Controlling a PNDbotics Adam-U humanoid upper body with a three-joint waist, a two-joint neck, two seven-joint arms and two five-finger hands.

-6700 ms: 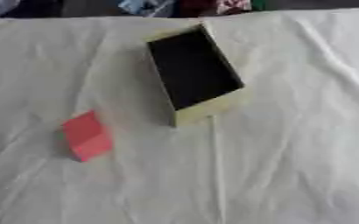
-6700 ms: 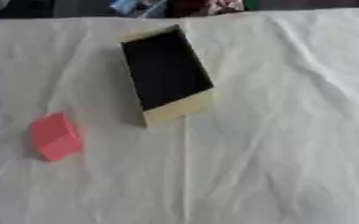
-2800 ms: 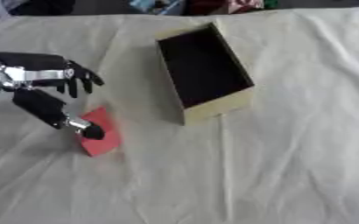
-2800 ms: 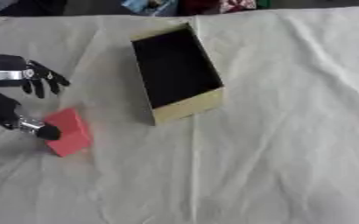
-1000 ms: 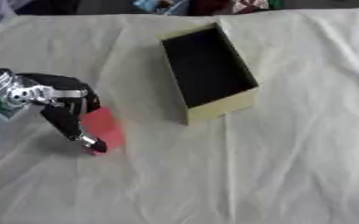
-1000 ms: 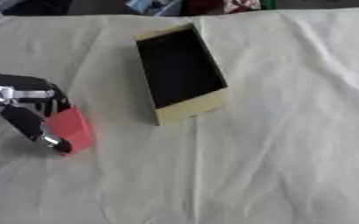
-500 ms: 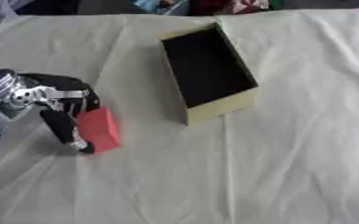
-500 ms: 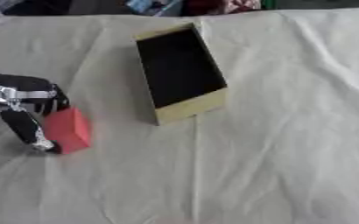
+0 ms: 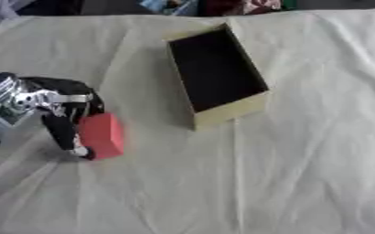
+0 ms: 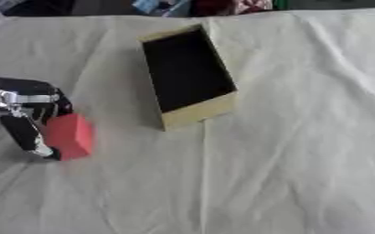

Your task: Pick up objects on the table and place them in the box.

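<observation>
A red block [image 9: 104,135] stands upright at the left of the white cloth. My left hand [image 9: 60,108] is curled round it, black fingers over its top and the thumb [image 9: 65,135] down its left side. Whether the block rests on the cloth or hangs just above it, I cannot tell. To the right, at the upper middle, lies the open yellow box [image 9: 217,76] with a black inside, empty. The right hand shows in neither view.
The wrinkled white cloth [image 9: 302,173] covers the whole table. Coloured items [image 9: 206,5] lie beyond the far edge at the top.
The left hand came in from the left and closed round the red block. In the last second block and hand have hardly moved.
</observation>
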